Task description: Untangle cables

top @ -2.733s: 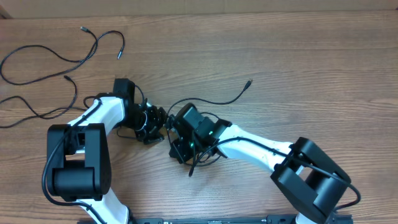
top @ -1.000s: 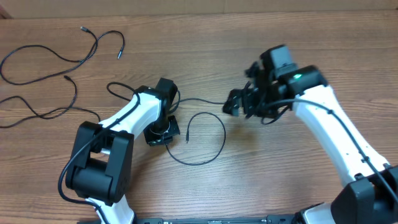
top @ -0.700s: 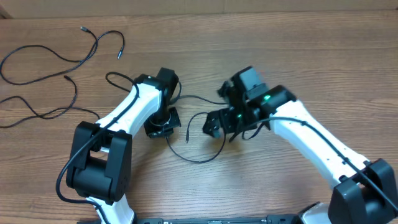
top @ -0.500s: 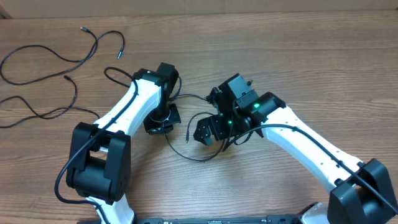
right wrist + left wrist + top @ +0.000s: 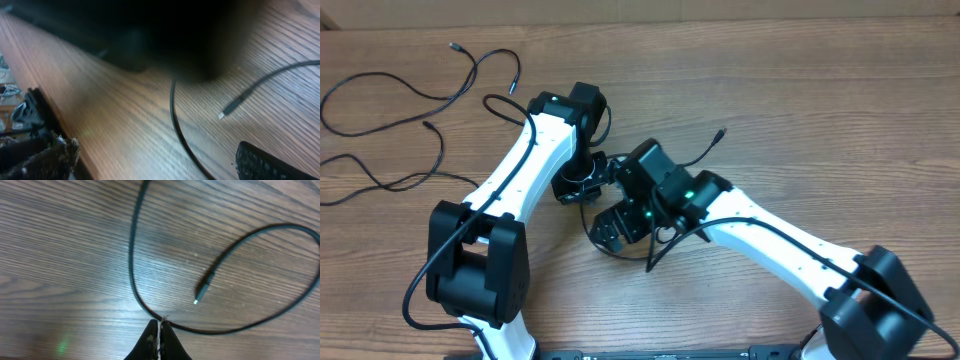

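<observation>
Evidently light, limp and slick, the cable (image 5: 132, 265) suits a pinch near its plug (image 5: 202, 289); the left tool (image 5: 159, 329) is clenched on its run, the right tool (image 5: 155, 150) released.

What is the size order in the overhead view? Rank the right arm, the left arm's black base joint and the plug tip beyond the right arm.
1. right arm
2. left arm's black base joint
3. plug tip, by far smallest
The arm parts stand nearer the camera than the plug, so they look enlarged.
</observation>
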